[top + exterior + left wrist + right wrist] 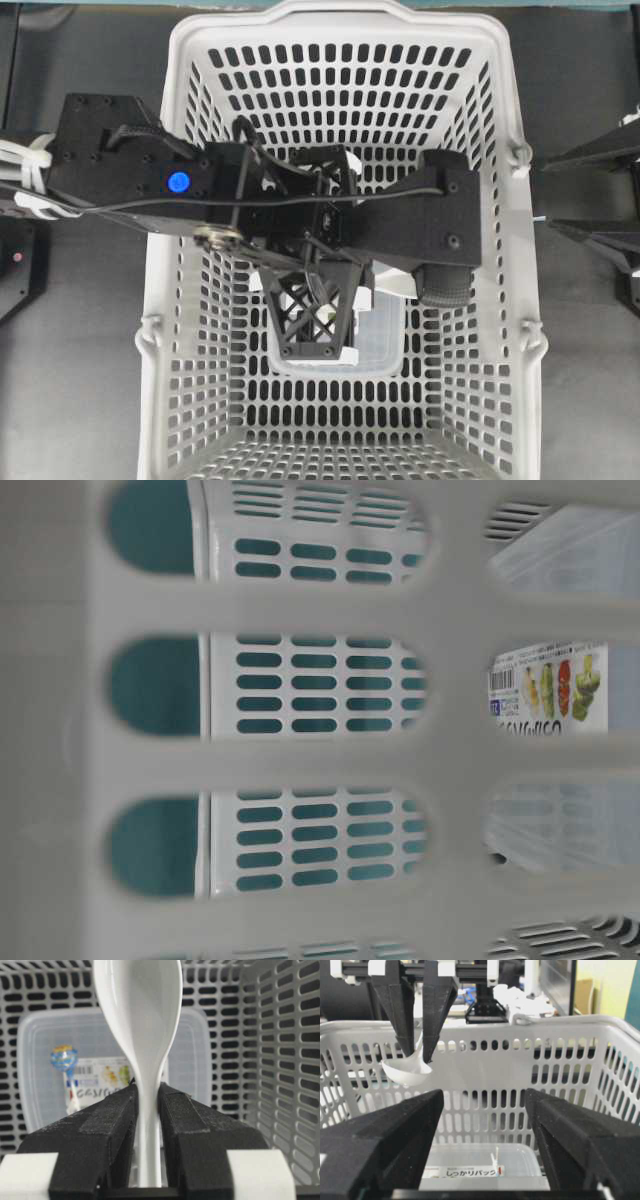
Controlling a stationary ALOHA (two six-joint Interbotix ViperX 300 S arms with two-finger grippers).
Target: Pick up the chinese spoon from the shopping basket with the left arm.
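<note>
My left gripper (147,1092) is shut on the handle of the white chinese spoon (137,1010). The spoon's bowl sticks out beyond the fingertips. In the right wrist view the left gripper (418,1055) points down and holds the spoon (405,1071) inside the shopping basket (545,1025), just below rim height and well above the floor. In the overhead view the left gripper (322,350) is over the basket (180,150) and hides part of the spoon. My right gripper (482,1110) is open and empty outside the basket, at the right edge of the overhead view (548,195).
A clear rectangular food container (45,1060) with a colourful label lies on the basket floor below the spoon. It also shows in the overhead view (385,335) and the table-level view (550,690). A blue lollipop (64,1057) lies at it.
</note>
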